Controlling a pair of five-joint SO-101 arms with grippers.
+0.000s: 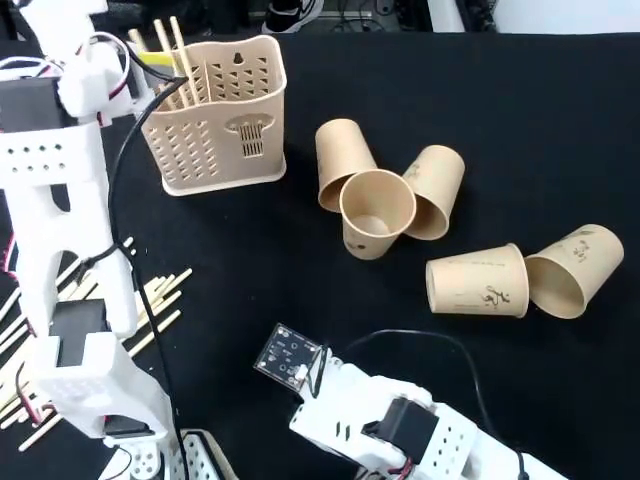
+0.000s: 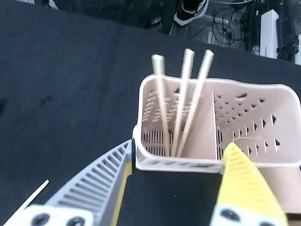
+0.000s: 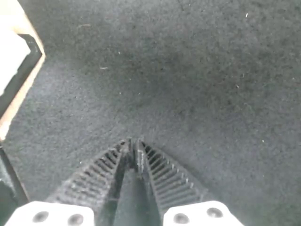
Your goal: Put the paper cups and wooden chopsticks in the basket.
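A beige perforated basket (image 1: 215, 115) stands at the back left, with three wooden chopsticks (image 2: 182, 106) upright in one of its compartments (image 2: 155, 127). My left gripper (image 2: 176, 157) hangs open just beside that end of the basket, holding nothing; its yellow finger (image 2: 242, 174) and grey finger (image 2: 106, 172) are spread wide. Several paper cups lie on the black cloth: one upright (image 1: 375, 212) among two tipped ones (image 1: 342, 160), and a tipped pair (image 1: 480, 282) further right. Loose chopsticks (image 1: 150, 300) lie at the left edge. My right gripper (image 3: 133, 145) is shut over bare cloth.
The left arm's white links (image 1: 60, 230) stand over the loose chopsticks. The right arm (image 1: 400, 425) lies low along the front edge. A beige-rimmed object (image 3: 21, 80) shows beside the right gripper. Open cloth lies between the basket and the cups.
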